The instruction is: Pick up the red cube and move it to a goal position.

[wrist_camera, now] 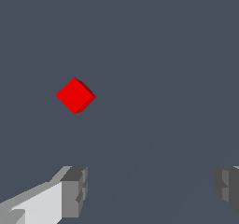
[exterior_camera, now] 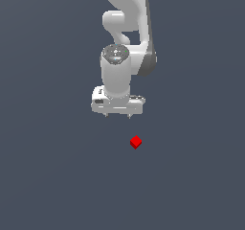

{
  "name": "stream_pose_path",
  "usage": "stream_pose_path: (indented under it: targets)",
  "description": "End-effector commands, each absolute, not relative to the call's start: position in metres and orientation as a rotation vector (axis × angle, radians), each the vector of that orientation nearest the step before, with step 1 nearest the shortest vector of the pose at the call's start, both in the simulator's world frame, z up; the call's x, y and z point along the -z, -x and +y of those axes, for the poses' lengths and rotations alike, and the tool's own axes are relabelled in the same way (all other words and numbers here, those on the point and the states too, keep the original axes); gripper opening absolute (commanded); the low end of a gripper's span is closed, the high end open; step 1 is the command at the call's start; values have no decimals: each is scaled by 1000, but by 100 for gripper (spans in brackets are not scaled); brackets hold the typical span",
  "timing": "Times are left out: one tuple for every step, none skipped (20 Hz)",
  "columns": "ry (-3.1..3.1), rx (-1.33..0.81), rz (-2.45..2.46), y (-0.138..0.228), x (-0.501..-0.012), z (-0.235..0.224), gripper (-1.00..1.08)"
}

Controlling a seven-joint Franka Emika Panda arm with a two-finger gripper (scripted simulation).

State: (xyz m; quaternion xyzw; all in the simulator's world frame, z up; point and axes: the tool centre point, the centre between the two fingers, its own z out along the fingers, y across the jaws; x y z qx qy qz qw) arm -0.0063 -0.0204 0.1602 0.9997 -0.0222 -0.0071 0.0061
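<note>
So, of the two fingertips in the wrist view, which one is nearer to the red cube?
The light-sided fingertip; the red cube lies off toward it, not centred.

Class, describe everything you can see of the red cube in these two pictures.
The red cube is tiny, bright red and plain-faced, with one darker shaded side in the wrist view. It looks solid and matte. It rests alone on the flat dark grey surface, turned corner-on so it reads as a diamond. Nothing touches it: the gripper is apart from it, fingers spread wide, holding nothing.

Simulated scene, flat featureless grey ground (exterior_camera: 48, 176), untextured rendered surfaces
</note>
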Motion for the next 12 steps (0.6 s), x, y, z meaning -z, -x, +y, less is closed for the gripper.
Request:
stream_pose_path:
  targets:
    - [-3129, 22, -70, 6, -160, -20, 100]
    - [-3129, 22, -68, 6, -160, -20, 100]
    - [-3129, 22, -65, 6, -160, -20, 100]
    - [-3129, 22, -58, 5, -159, -20, 100]
    - [-3129, 22, -49, 5, -158, -19, 100]
    - [-3130, 22, -38, 4, -157, -19, 100]
    - [-3130, 21, -24, 3, -155, -18, 100]
    - [-3130, 21, -8, 2, -153, -18, 100]
    - [-3131, 21, 11, 0, -151, -17, 100]
    - [-3131, 20, 33, -1, -148, -16, 100]
    - [-3131, 20, 57, -3, -145, -14, 100]
    - [-3131, 19, 85, -5, -142, -13, 100]
